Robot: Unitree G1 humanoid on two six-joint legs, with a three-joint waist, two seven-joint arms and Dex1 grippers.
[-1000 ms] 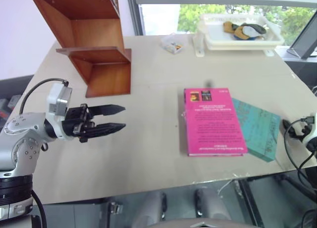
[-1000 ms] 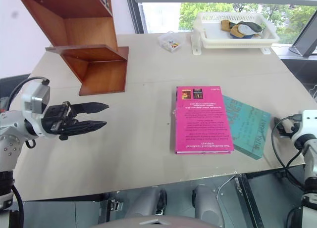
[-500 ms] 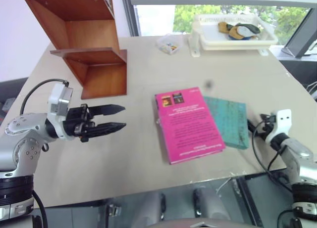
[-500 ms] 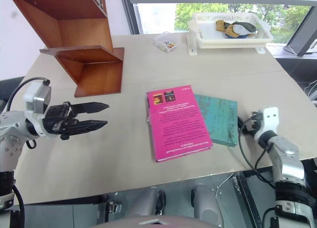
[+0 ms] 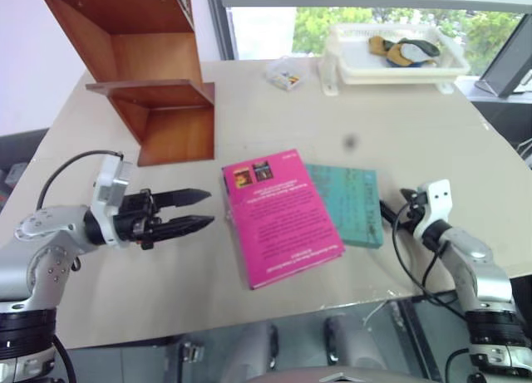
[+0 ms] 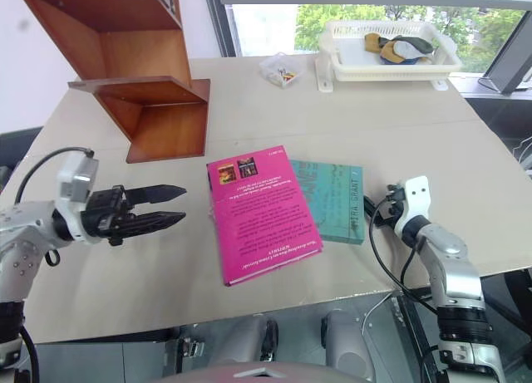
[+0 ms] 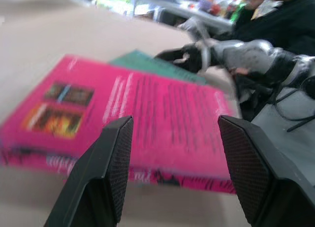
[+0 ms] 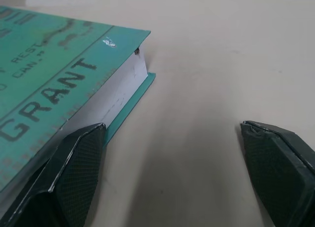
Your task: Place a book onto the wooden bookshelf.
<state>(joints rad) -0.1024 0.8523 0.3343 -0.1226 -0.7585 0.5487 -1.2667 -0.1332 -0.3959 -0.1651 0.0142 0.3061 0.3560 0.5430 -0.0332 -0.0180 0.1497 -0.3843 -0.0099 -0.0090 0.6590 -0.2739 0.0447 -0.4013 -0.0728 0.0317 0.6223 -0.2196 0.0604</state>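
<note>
Both sets of jaws stand parted with nothing between them. At far left the shelf [image 5: 158,84] stands on the table [image 5: 274,109], its open compartments facing toward the middle. Below it the left gripper [image 5: 195,211] lies nearly level, fingers aimed at the book [image 5: 278,217] and stopping just short of its near edge; in the left wrist view that pink cover fills the gap between the two fingers [image 7: 110,178], so the approach looks lined up with the book's side. The book lies flat, skewed, near the table's front edge and close to the shelf. Its right side overlaps the teal book [image 5: 349,204]. Right of that sits the right gripper [image 6: 376,213], low at the table; in its wrist view one finger [image 8: 74,178] is just beside or touching the teal book's corner, though contact cannot be told for sure.

As I judge it, the main risk is at that overlap: a push or a closing grip from the right could shift the teal book and drag or tip the pink one, spoiling the left gripper's line. The book is thick and lies flat, so level fingers may only shove it rather than get under it. It also lies close to the front edge, and a shove could send it off. At the table's far side are a white tray [image 5: 399,67] and a small clear bag [image 5: 287,74], well clear of all this.
</note>
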